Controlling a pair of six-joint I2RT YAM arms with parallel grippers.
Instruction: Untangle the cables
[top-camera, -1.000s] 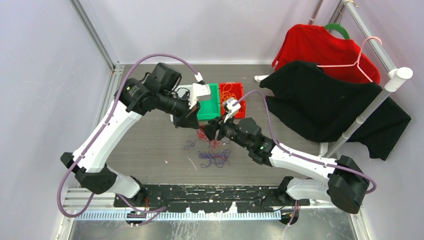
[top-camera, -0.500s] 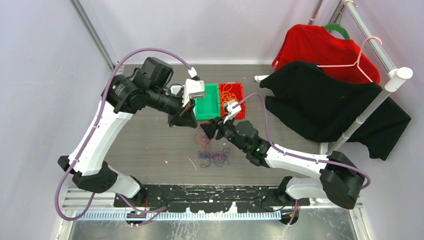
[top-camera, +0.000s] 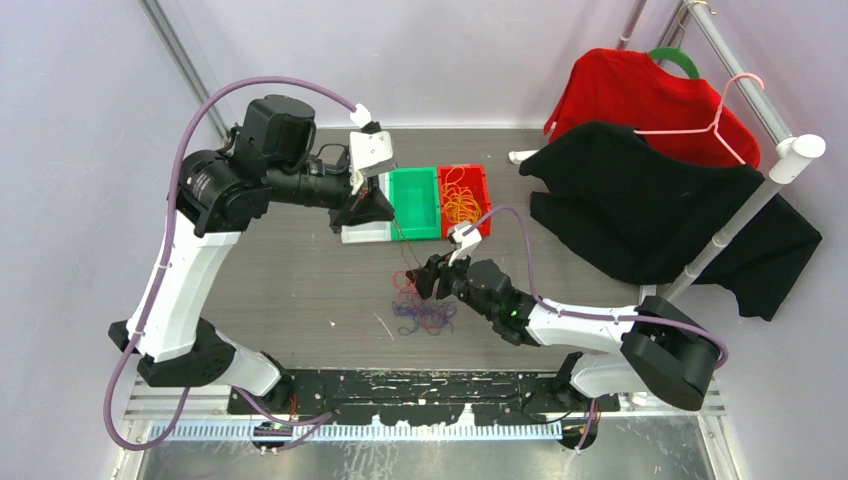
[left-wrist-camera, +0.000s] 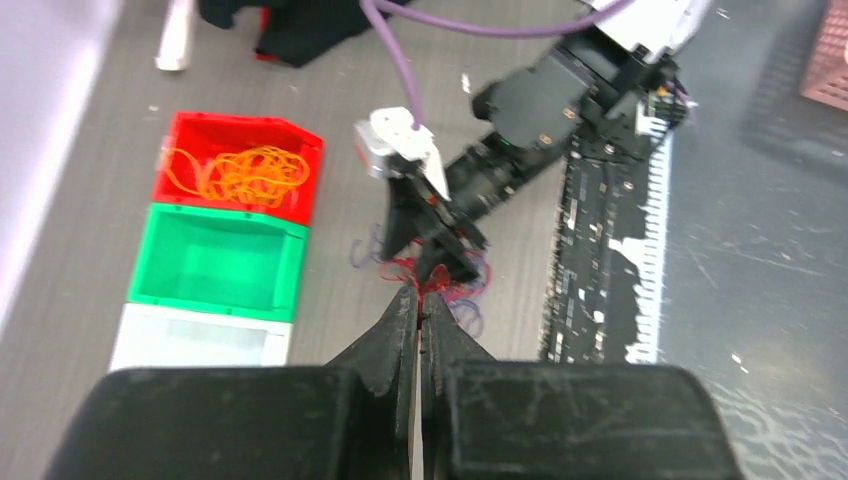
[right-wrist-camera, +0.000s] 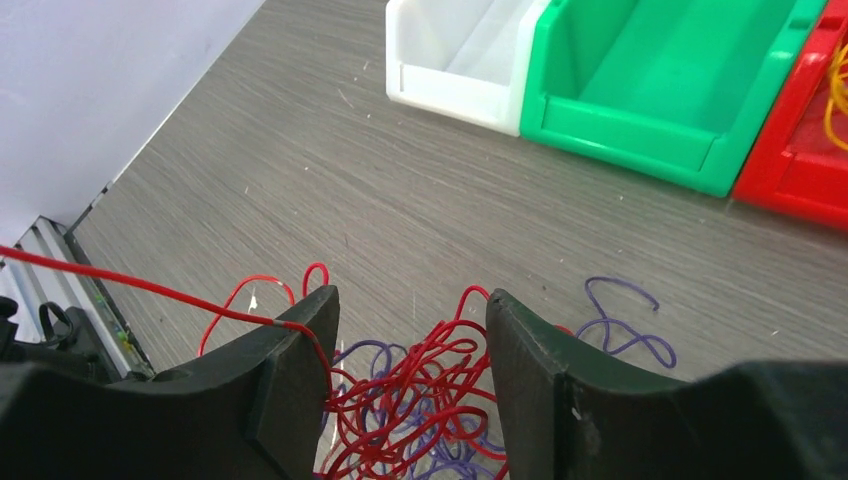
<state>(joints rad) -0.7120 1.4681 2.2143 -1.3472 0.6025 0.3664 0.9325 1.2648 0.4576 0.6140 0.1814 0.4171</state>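
A tangle of red cables (top-camera: 407, 283) and purple cables (top-camera: 424, 316) lies on the table in front of the bins. My left gripper (top-camera: 388, 216) hangs raised by the white bin, shut on one red strand (left-wrist-camera: 400, 268) that runs taut down to the clump. In the left wrist view its jaws (left-wrist-camera: 418, 295) are pressed together with the red strand at the tip. My right gripper (top-camera: 428, 280) is low over the clump. It is open, the red cables (right-wrist-camera: 420, 370) bunched between its fingers, and the taut strand crosses its left finger (right-wrist-camera: 295, 370). Purple loops (right-wrist-camera: 625, 330) lie beside it.
Three bins stand in a row behind the clump: white (top-camera: 365, 236), green (top-camera: 415, 225) and red (top-camera: 484, 180), the red one holding orange cables (top-camera: 460, 196). A clothes rack (top-camera: 790, 160) with a black garment (top-camera: 650, 205) and a red garment (top-camera: 640, 95) fills the right side.
My left arm has risen, pulling the red strand taut out of the clump. My right gripper has shifted nearer and stays over the tangle.
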